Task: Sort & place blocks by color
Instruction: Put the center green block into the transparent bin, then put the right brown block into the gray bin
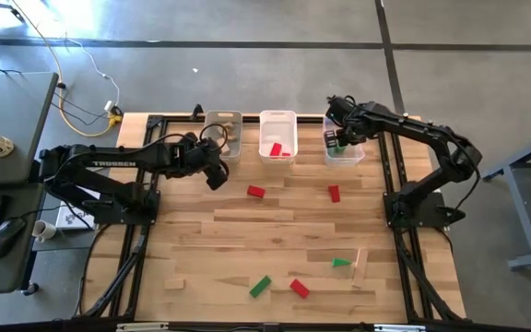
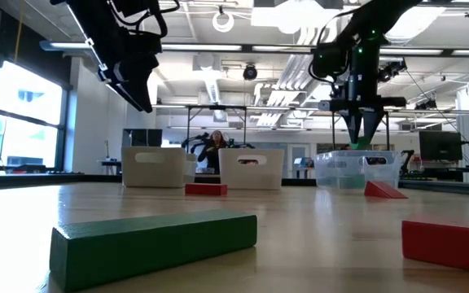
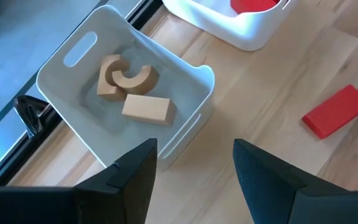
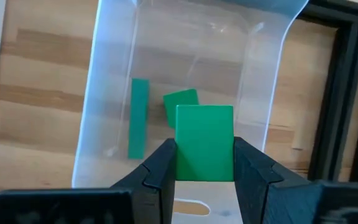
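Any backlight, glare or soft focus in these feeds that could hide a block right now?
Low view: bright windows and ceiling lights leave both arms as dark silhouettes, and the near green block is soft. Right wrist view: the clear bin shows the table through its walls, yet the held green block in the right gripper reads sharp. Left wrist view: even light, the left gripper open, plain wood blocks clear.

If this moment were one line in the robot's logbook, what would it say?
right gripper: shut on green wooden block, above clear bin | left gripper: open, empty, beside grey bin
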{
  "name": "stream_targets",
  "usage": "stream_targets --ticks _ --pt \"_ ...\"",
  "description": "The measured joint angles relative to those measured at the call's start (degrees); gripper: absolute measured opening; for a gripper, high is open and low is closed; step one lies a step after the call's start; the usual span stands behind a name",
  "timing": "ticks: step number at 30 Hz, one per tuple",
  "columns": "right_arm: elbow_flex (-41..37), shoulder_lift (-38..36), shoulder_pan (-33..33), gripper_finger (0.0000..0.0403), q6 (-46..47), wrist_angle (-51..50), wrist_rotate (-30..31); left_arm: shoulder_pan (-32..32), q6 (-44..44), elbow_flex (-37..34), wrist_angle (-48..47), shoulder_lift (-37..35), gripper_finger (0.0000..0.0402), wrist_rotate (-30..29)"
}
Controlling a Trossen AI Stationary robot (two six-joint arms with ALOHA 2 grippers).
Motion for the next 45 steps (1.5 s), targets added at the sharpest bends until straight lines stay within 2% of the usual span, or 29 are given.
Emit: stream_targets --ticks 8,14,26,36,41,45 --pt "-0.4 0.0 0.3 0.0099 0.8 0.5 -1.1 0.0 -0.4 0.0 0.6 0.0 0.0200 0.0" --pt "-5.8 0.0 1.3 0.0099 1.1 4.3 -2.6 0.0 -0.4 0.0 1.3 0.0 0.0200 0.0" --pt "-8.8 0.0 1.5 0.0099 2.0 11.4 -1.1 0.0 -0.4 0.0 1.3 0.0 0.0200 -0.1" --pt "-8.8 0.0 1.5 0.0187 1.9 11.5 -0.8 0.0 -0.4 0.0 1.2 0.0 0.0200 1.6" --pt "-8.2 0.0 1.6 0.0196 1.9 10.0 -1.0 0.0 -0.4 0.0 1.1 0.0 0.0200 1.8" --pt "-4.8 -0.1 2.9 0.0191 2.3 6.0 -0.7 0.0 -0.4 0.0 0.1 0.0 0.0200 1.8"
